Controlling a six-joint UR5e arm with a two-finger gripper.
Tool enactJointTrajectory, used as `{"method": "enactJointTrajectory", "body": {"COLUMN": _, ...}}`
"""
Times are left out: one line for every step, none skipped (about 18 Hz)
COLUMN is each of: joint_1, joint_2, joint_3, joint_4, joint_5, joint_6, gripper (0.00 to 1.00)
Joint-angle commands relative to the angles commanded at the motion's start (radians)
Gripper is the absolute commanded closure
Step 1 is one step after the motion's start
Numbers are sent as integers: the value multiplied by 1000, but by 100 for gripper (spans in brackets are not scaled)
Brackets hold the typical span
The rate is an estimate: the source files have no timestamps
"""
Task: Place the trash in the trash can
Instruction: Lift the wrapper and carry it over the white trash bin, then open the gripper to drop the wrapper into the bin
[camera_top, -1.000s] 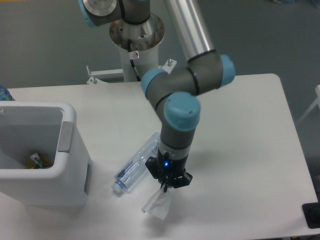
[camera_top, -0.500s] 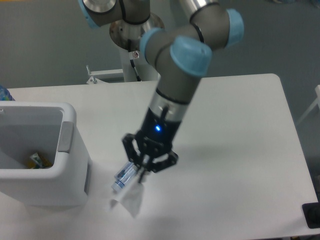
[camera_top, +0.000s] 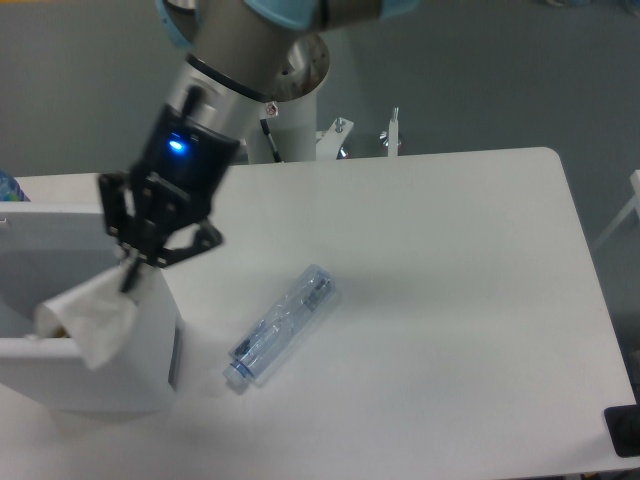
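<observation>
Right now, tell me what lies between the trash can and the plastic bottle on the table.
Only bare white tabletop separates the trash can from the plastic bottle, as the fixed camera shows. The tissue hangs from the gripper, over the can.

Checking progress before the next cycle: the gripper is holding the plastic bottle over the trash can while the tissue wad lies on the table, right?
Not quite: the two items are swapped. In the camera view, the gripper is shut on the white tissue wad, which hangs over the trash can, while the plastic bottle lies on the table.
</observation>
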Motion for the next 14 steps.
{"method": "enactJointTrajectory", "body": {"joint_1": -2, "joint_2": -9, "joint_3": -14, "joint_4": 2, "joint_5": -20, "joint_6": 2, "gripper": 89}}
{"method": "enactJointTrajectory", "body": {"joint_1": -5, "joint_2": -12, "joint_3": -17, "joint_4": 2, "joint_5": -37, "joint_6": -3, "gripper": 81}}
{"method": "enactJointTrajectory", "body": {"joint_1": -5, "joint_2": -12, "joint_3": -20, "joint_4": 2, "joint_5": -46, "joint_6": -3, "gripper": 69}}
{"method": "enactJointTrajectory", "body": {"joint_1": -6, "joint_2": -14, "joint_3": -25, "joint_4": 2, "joint_5": -48, "joint_6": 0, "gripper": 39}}
{"method": "enactJointTrajectory", "body": {"joint_1": -8, "joint_2": -15, "joint_3": -28, "joint_4": 2, "joint_5": -48, "joint_6": 5, "gripper": 1}}
{"method": "enactJointTrajectory", "body": {"joint_1": -8, "joint_2": -17, "joint_3": -37, "joint_4": 3, "joint_5": -42, "joint_6": 8, "gripper": 0}}
{"method": "enactJointTrajectory", "body": {"joint_1": -8, "joint_2": -17, "joint_3": -49, "joint_4": 6, "joint_5": -42, "joint_6": 11, "gripper": 0}}
{"method": "enactJointTrajectory", "body": {"joint_1": -8, "joint_2": -20, "joint_3": -52, "joint_4": 9, "joint_5": -42, "joint_6": 14, "gripper": 0}}
{"method": "enactJointTrajectory", "body": {"joint_1": -8, "joint_2": -26, "joint_3": -52, "joint_4": 9, "joint_5": -42, "joint_6": 26, "gripper": 0}}
{"method": "enactJointTrajectory", "body": {"joint_1": -8, "joint_2": -29, "joint_3": -52, "joint_4": 9, "joint_5": -42, "joint_6": 37, "gripper": 0}}
{"method": "enactJointTrajectory", "body": {"joint_1": -8, "joint_2": -28, "joint_3": -49, "joint_4": 8, "joint_5": -42, "joint_6": 41, "gripper": 0}}
{"method": "enactJointTrajectory", "body": {"joint_1": -5, "joint_2": -31, "joint_3": -37, "joint_4": 6, "joint_5": -42, "joint_6": 41, "gripper": 0}}
{"method": "enactJointTrajectory", "body": {"joint_1": 4, "joint_2": -34, "joint_3": -20, "joint_4": 6, "joint_5": -40, "joint_6": 41, "gripper": 0}}
{"method": "enactJointTrajectory", "body": {"joint_1": 17, "joint_2": -40, "joint_3": 9, "joint_4": 5, "joint_5": -39, "joint_6": 40, "gripper": 0}}
